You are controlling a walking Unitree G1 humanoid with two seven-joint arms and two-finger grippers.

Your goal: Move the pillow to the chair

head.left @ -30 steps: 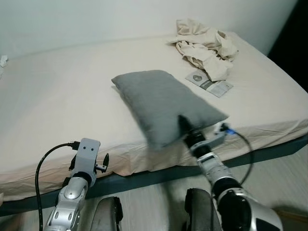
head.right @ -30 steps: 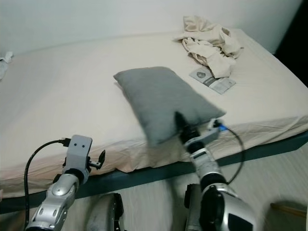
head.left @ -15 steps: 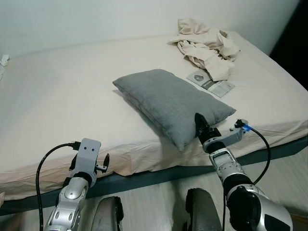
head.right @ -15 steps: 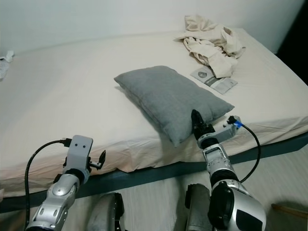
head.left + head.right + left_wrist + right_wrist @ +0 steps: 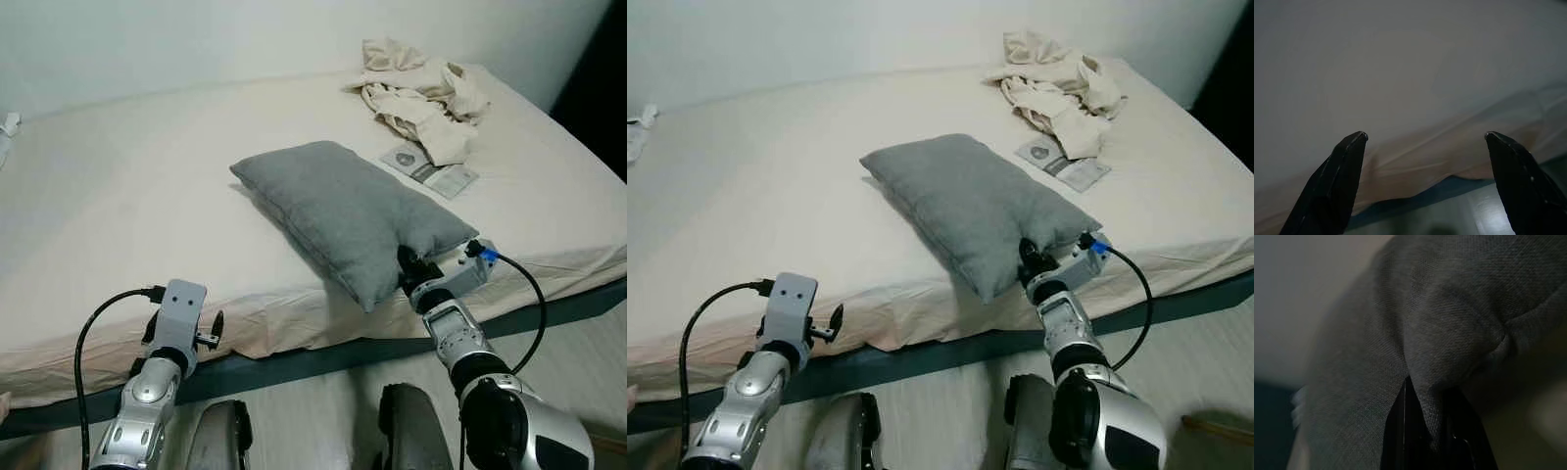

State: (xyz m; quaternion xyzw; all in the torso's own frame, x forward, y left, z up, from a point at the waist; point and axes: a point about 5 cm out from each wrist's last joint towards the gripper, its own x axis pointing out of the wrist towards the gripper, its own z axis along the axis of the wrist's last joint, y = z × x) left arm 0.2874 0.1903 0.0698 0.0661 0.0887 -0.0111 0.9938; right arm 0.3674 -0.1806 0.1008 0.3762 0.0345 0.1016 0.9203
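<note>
The right gripper (image 5: 409, 266) is pinched on the near corner of the soft grey fabric pillow (image 5: 348, 215), which has settled lower and closer to the bed edge than half a second ago (fabric bunches around the fingers in the right wrist view). The hold looks secure, so lifting away seems next. The pillow lies mid-frame on the cream-sheeted bed (image 5: 127, 215), its corner overhanging; open floor lies below. The left gripper (image 5: 1422, 183) hangs spread at lower left.
</note>
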